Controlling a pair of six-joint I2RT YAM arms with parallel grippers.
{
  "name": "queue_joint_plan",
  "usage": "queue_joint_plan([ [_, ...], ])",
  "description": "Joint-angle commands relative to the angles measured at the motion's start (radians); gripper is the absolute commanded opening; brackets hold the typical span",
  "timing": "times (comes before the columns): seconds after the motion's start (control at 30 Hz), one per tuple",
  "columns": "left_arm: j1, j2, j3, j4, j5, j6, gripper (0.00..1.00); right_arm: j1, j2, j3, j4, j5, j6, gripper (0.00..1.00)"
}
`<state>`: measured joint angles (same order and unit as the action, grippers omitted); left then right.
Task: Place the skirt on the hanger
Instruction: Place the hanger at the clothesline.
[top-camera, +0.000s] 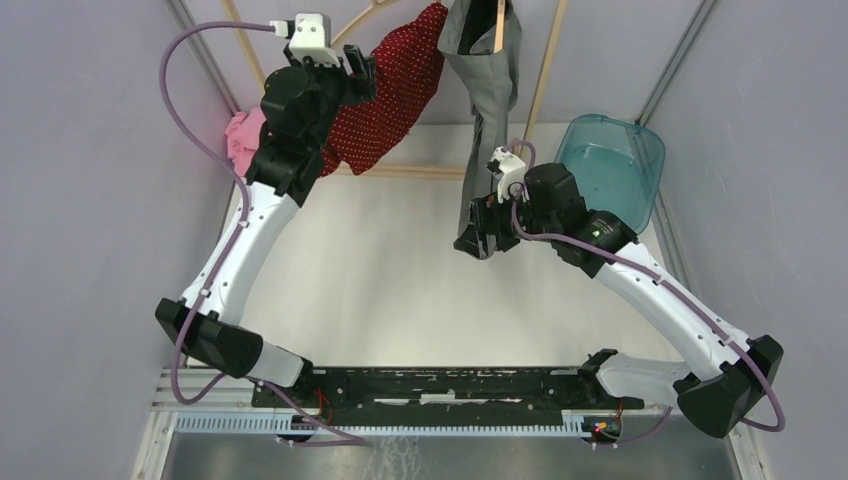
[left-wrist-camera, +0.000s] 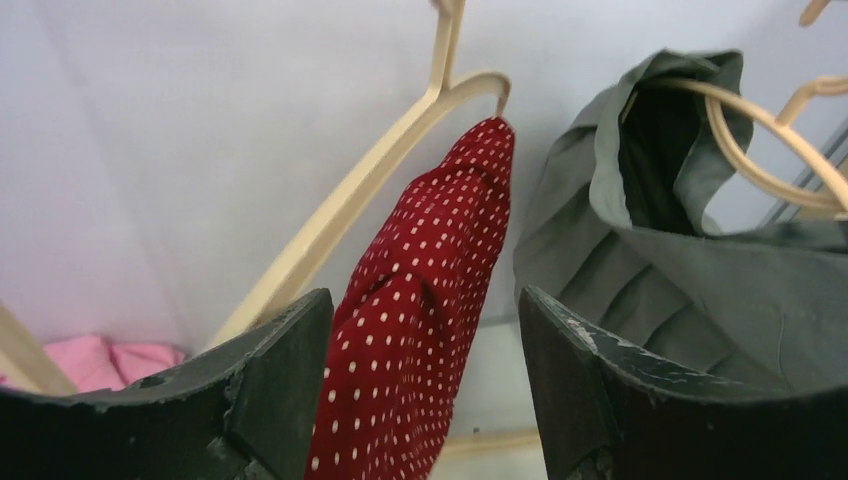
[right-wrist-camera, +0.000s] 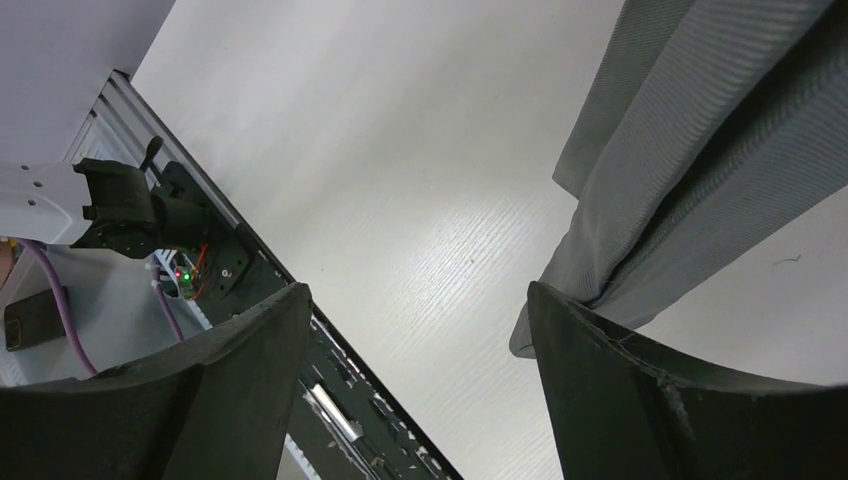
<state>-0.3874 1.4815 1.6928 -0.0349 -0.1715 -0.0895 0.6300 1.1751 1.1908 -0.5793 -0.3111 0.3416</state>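
Red with white dots: dotted skirt at upper centre of top view, draped from cream hanger; left gripper just beside its left edge; grey skirt hanging to the right, right gripper at its lower end; teal bin at right, pink cloth at left.

Left wrist view: jaws spread wide, dotted skirt hanging in the gap close to left-hand finger, not pinched; its top corner at the hanger's end, upper centre; grey skirt on second hanger at right.

Right wrist view: jaws wide apart, white table seen between, nothing gripped; grey hem just beside right-hand finger, lower right.
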Motion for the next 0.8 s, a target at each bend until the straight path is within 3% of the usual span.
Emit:
queue_joint_plan([
  [0.0,0.006,-0.1,-0.09,-0.031,0.045,-0.056,0.76,-0.003,-0.05,-0.027,0.056,-0.036,0.042,0.85],
  [0.1,0.005,-0.143,-0.152,-0.028,0.061,-0.066,0.8,-0.002,-0.066,-0.045,0.057,-0.037,0.06,0.87],
  [0.13,0.007,-0.151,-0.163,-0.028,0.076,-0.068,0.96,-0.003,-0.073,-0.05,0.058,-0.038,0.064,0.87],
  [0.17,0.006,-0.156,-0.166,-0.037,0.085,-0.071,1.0,-0.003,-0.076,-0.053,0.057,-0.041,0.068,0.88],
  [0.53,0.005,-0.315,-0.245,-0.175,0.096,-0.134,0.99,-0.002,-0.167,-0.145,0.021,-0.031,0.084,1.0],
  [0.77,0.005,-0.514,-0.467,-0.244,0.025,-0.205,0.99,-0.003,-0.281,-0.238,-0.05,0.089,0.083,1.0],
])
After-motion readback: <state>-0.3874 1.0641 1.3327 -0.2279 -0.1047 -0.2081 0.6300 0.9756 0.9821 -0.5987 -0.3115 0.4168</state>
